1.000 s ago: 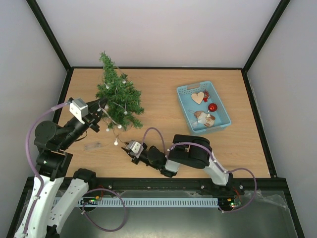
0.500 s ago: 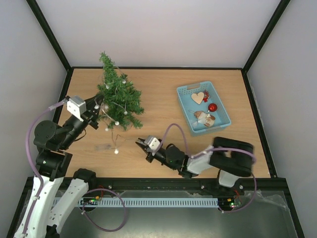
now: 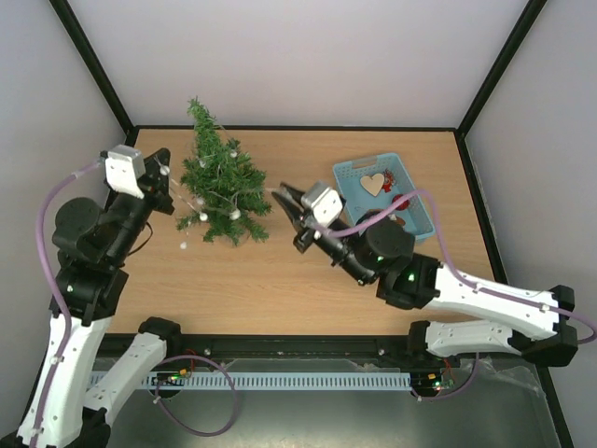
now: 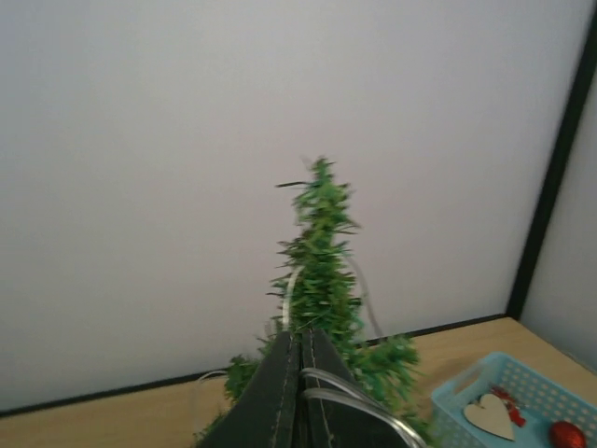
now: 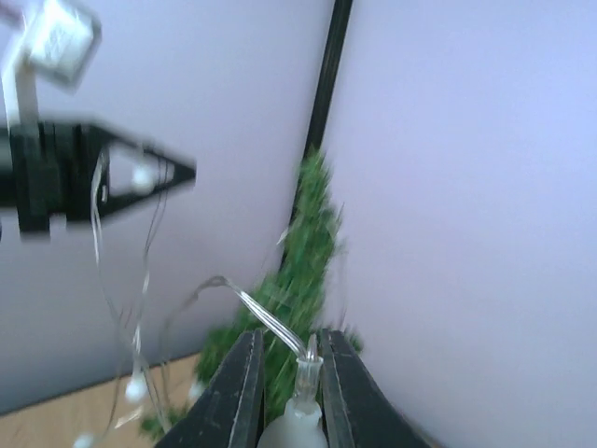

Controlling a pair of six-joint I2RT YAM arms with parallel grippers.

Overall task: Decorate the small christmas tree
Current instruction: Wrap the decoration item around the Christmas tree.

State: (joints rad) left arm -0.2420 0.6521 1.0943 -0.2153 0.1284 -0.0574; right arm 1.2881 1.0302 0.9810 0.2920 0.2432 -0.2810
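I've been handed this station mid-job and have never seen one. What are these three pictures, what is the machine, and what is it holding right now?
The machine is two robot arms bolted at the near edge of a wooden table. Each arm ends in a two-finger gripper. The wide picture looks down from above and behind the arms. The other two come from a camera on each wrist, looking past that arm's own fingers. On the table stand the small christmas tree and a blue basket holding a wooden heart and a red ball. A light string is draped on the tree. The left gripper is shut on its wire, left of the tree. The right gripper is shut on one bulb, right of the tree.
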